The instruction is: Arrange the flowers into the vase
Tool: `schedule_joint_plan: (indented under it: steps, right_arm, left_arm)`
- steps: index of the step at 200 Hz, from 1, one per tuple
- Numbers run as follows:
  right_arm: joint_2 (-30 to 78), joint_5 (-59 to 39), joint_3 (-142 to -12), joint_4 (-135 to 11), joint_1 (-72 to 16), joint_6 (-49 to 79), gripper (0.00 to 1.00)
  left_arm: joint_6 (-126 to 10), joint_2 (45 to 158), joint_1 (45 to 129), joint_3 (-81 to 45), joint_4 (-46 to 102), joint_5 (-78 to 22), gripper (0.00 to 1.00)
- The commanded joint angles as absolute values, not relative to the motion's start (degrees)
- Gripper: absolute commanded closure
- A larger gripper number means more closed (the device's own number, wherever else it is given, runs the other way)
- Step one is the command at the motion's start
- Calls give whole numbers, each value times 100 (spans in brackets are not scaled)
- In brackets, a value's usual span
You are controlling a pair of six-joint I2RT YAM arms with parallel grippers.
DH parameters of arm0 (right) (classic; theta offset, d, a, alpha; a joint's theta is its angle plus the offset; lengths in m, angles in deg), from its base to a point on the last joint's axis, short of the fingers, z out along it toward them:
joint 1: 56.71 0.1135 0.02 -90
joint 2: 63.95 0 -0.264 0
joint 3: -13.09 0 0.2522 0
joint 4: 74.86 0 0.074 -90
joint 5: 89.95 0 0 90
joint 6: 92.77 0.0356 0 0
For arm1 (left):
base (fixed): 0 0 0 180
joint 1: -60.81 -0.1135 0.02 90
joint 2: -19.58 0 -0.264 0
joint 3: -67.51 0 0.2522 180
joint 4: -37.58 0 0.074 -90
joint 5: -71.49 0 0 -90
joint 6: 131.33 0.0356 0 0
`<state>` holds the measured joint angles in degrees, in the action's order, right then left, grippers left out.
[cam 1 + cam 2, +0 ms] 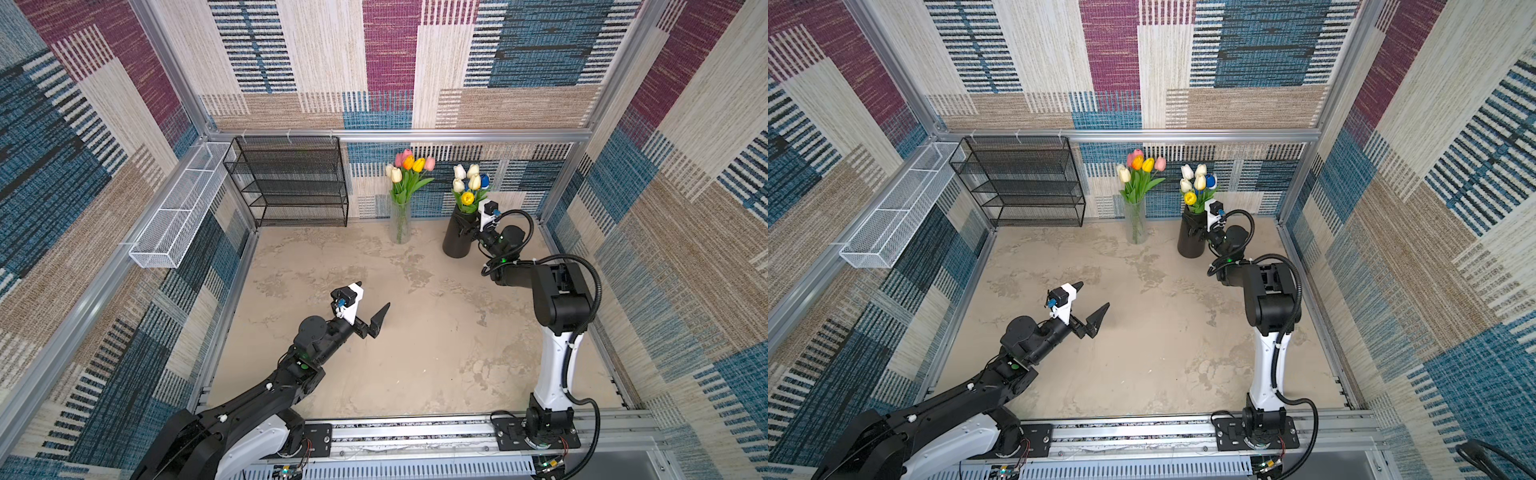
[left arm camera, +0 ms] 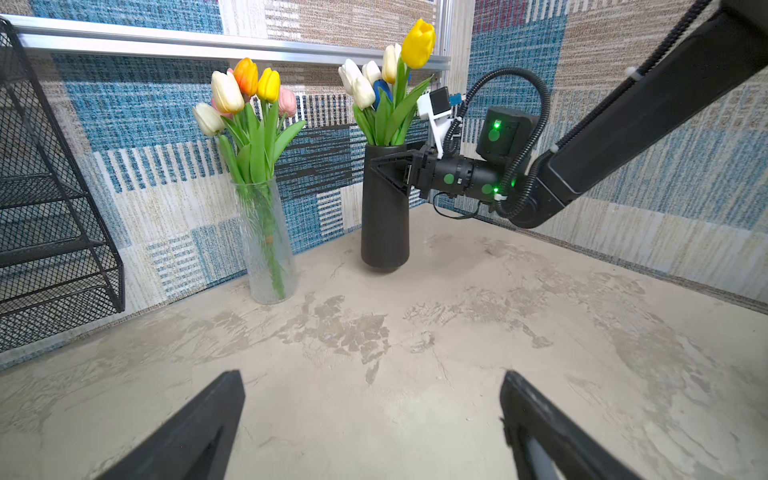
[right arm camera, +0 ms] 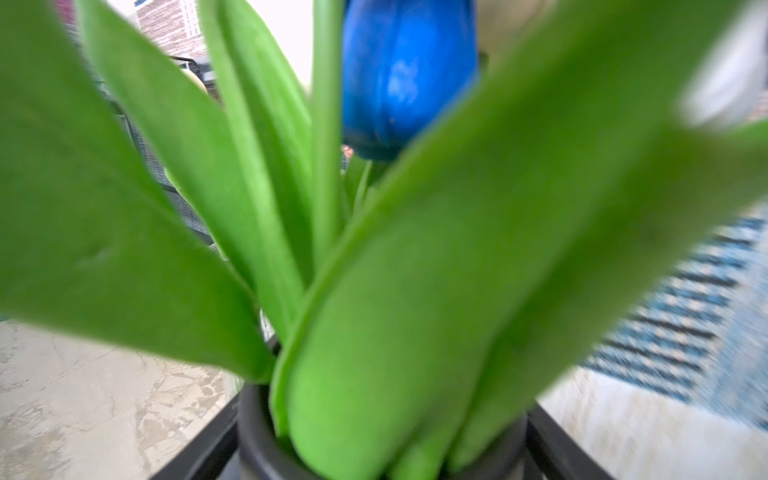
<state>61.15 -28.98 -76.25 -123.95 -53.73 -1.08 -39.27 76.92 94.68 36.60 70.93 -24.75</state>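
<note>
Two bunches of flowers stand at the back of the table. White, pink, orange and yellow tulips (image 1: 409, 166) (image 1: 1142, 164) (image 2: 245, 91) fill a clear glass vase (image 1: 400, 224) (image 1: 1136, 226) (image 2: 270, 257). White, yellow and blue tulips (image 1: 467, 183) (image 1: 1198, 183) (image 2: 395, 70) fill a black vase (image 1: 455, 245) (image 1: 1190, 245) (image 2: 384, 232) (image 3: 253, 424). My right gripper (image 1: 462, 225) (image 1: 1196, 226) (image 2: 384, 162) (image 3: 382, 449) is shut on the black vase just under its rim, one finger on each side. Green leaves and a blue tulip (image 3: 407, 75) fill the right wrist view. My left gripper (image 1: 374, 294) (image 1: 1094, 294) (image 2: 370, 374) hangs open and empty over the table's middle left.
A black mesh shelf (image 1: 291, 183) (image 2: 50, 232) stands at the back left, beside the glass vase. A white mesh basket (image 1: 178, 212) hangs on the left wall rail. The right arm (image 1: 557, 299) reaches along the right wall. Patterned walls close in three sides.
</note>
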Motion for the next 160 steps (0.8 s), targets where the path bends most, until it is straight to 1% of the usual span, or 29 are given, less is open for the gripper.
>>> schedule_joint_plan:
  steps: [1,48,81,89,113,123,145,160]
  right_arm:
    - [6514,-3199,-8367,-12829,-5390,19,78]
    - [7286,-3363,-9515,-12496,-5390,214,71]
    - [7465,-3457,-9690,-12439,-5374,191,62]
    - [7465,-3468,-9715,-12367,-5367,136,58]
    - [7496,-3494,-9785,-12125,-5351,15,38]
    - [7454,-3454,-9696,-12168,-5347,13,31]
    - [7300,-3372,-9450,-12325,-5351,35,21]
    - [7166,-3345,-9304,-12388,-5350,39,16]
  left_arm:
    - [-3711,7755,9465,3548,7234,-2424,1]
    - [-3746,7856,9465,3484,7260,-2475,1]
    - [-3781,7840,9465,3503,7234,-2480,1]
    - [-3775,7839,9465,3499,7233,-2467,1]
    - [-3764,7873,9464,3490,7250,-2475,1]
    - [-3764,7890,9465,3494,7259,-2475,1]
    - [-3770,7924,9464,3463,7251,-2530,1]
    - [-3799,7926,9465,3468,7260,-2504,1]
